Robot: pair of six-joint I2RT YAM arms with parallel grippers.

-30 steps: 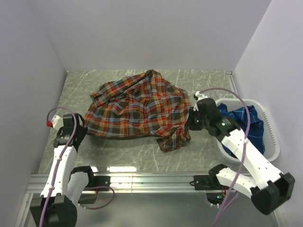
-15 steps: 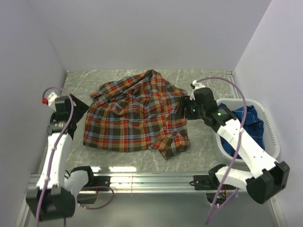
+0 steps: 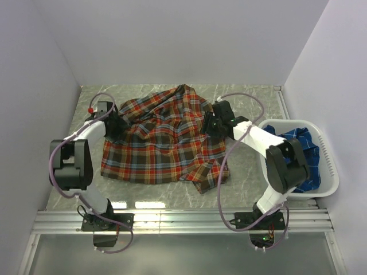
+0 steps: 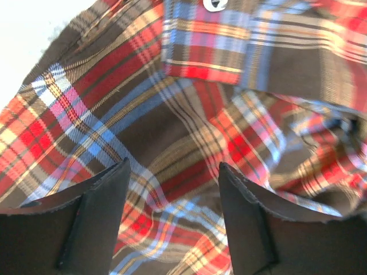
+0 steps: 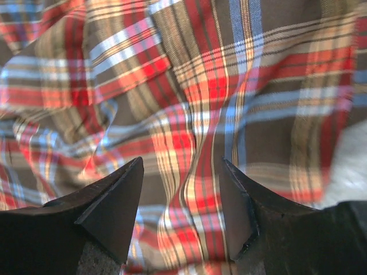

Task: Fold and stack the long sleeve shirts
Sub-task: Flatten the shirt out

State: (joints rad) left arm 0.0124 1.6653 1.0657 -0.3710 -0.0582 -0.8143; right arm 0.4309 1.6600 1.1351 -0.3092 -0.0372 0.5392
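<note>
Red-orange plaid shirt (image 3: 163,143) lying rumpled across bench (image 3: 243,186) middle; blue shirt (image 3: 301,154) sitting in basket (image 3: 331,172) at right edge. Farther back, left tool (image 3: 117,127) and right tool (image 3: 207,125) hovering over plaid's sides, jaws open, gripping nothing. Likely spreading step; next needing cloth pinched both sides.

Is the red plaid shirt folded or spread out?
Spread out: the red plaid shirt lies rumpled and open across the table.

Blue shirt (image 3: 309,150) mostly buried in basket (image 3: 330,160), right arm (image 3: 284,163) covers some. Wrist cams: red shirt (image 4: 189,132) runs off every edge, button (image 4: 213,3) cut off at top, kinda blurry tbh.
</note>
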